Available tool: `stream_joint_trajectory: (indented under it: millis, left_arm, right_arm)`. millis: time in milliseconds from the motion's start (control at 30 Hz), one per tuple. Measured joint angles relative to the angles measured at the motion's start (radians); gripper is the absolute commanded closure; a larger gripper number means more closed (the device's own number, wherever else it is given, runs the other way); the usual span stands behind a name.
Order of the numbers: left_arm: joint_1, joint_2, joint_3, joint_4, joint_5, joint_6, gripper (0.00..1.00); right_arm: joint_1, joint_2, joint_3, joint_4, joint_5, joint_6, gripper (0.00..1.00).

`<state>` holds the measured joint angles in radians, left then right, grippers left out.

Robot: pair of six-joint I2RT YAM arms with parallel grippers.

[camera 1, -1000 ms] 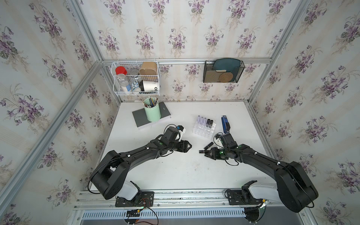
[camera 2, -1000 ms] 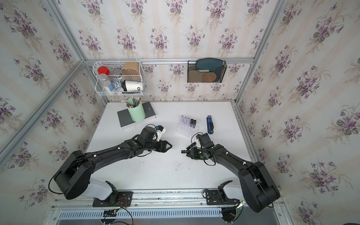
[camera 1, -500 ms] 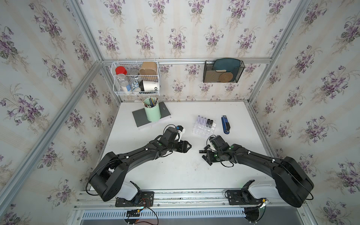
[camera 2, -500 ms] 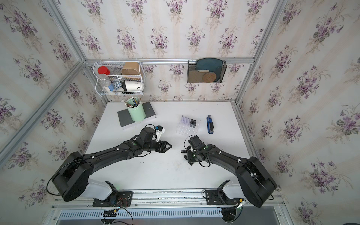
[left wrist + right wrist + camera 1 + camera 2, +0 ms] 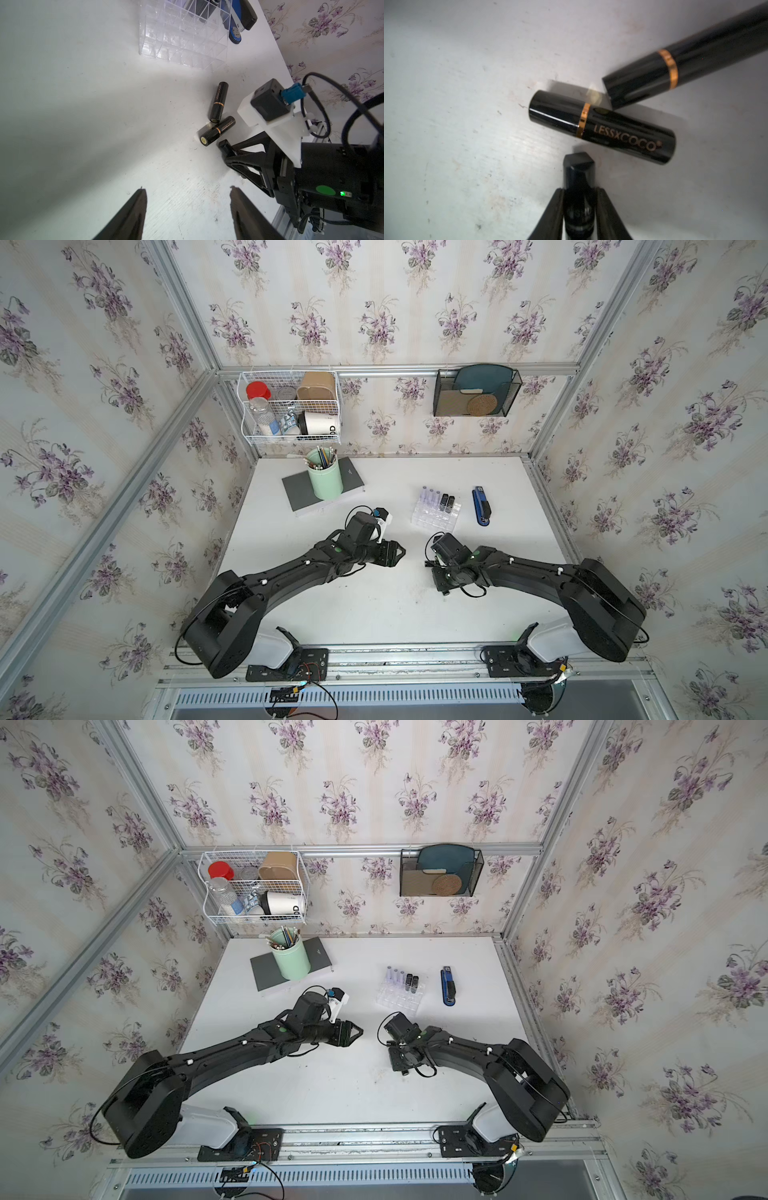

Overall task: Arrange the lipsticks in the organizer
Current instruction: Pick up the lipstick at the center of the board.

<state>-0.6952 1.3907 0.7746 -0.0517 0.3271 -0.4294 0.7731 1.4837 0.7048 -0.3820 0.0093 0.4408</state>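
R fingers (image 5: pixel 609 218) pinch 1 black lipstick (image 5: pixel 579 182); L fingers (image 5: pixel 128 216) spread, empty. We'd lift straight up, w/o nudging adjacent tube (image 5: pixel 602 128).

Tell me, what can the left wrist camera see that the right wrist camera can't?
Only the left wrist view shows the clear organizer, the blue stapler beside it, and the left gripper, its jaws open and empty. Only the right wrist view shows, up close, the held lipstick, black, pinched in the right gripper. Both show the white table with one loose lipstick and another loose lipstick, both black, lying close together.
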Motion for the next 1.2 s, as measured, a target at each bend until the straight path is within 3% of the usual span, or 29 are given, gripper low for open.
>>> stream_joint_trajectory:
  millis: [133,267,433,667,867,933,1200]
  left_arm:
    - [0.008,-0.063,-0.026,-0.033,0.0,0.001,0.32]
    - [0.008,-0.209,-0.142,-0.048,0.018,-0.045,0.27]
    - [-0.056,-0.343,-0.268,0.057,0.056,-0.141,0.24]
    - [-0.091,-0.317,-0.293,0.32,0.102,-0.196,0.36]
    - [-0.091,-0.3,-0.306,0.406,0.111,-0.2,0.46]
    - [-0.09,-0.311,-0.322,0.42,0.092,-0.2,0.52]
    - [-0.071,-0.307,-0.301,0.451,0.067,-0.19,0.56]
  right_arm:
    - [0.02,-0.002,0.015,0.0,-0.022,-0.006,0.84]
    - [0.029,-0.061,0.06,0.013,-0.104,-0.023,0.85]
    - [0.029,-0.114,0.108,0.164,-0.24,0.029,0.83]
    - [0.029,-0.135,0.079,0.486,-0.343,0.177,0.83]
    - [0.029,-0.161,0.014,0.719,-0.38,0.309,0.82]
    - [0.029,-0.174,-0.002,0.766,-0.388,0.339,0.82]
    - [0.035,-0.188,-0.019,0.856,-0.409,0.383,0.8]
